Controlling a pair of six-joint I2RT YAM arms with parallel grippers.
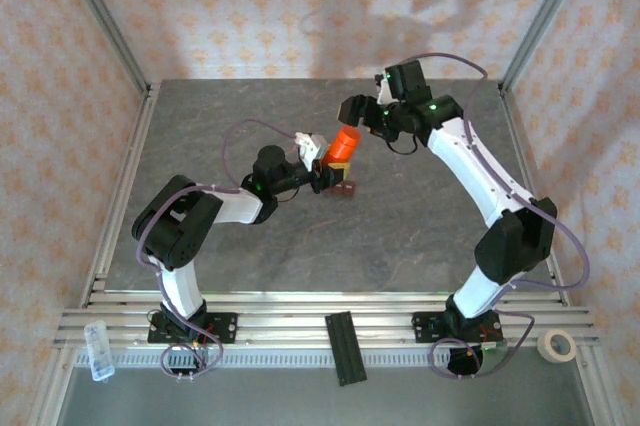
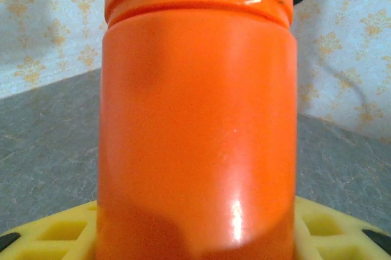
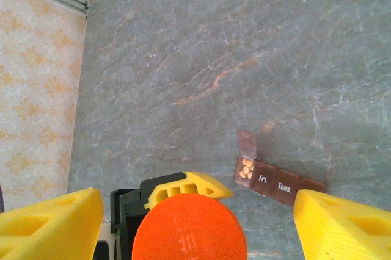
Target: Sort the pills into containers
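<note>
An orange bottle point(image 1: 345, 144) with its orange cap point(image 3: 189, 229) on stands upright above the table, and my left gripper point(image 1: 322, 164) is shut on its body point(image 2: 195, 150). One yellow left finger point(image 3: 183, 187) shows beside the cap. My right gripper point(image 3: 197, 202) hangs over the cap, open, its yellow fingers point(image 3: 52, 220) standing wide on either side and clear of it. The containers point(image 3: 278, 180), a dark red-brown bar, lie on the table just on the near side of the bottle point(image 1: 343, 187). One end compartment has its lid up and holds several pale pills point(image 3: 246, 169).
The grey stone-patterned table point(image 1: 250, 246) is bounded by metal frame posts and patterned walls. On the near rail lie a black strip point(image 1: 345, 346), a tape roll point(image 1: 557, 345) at right and a clear plastic piece point(image 1: 99, 349) at left.
</note>
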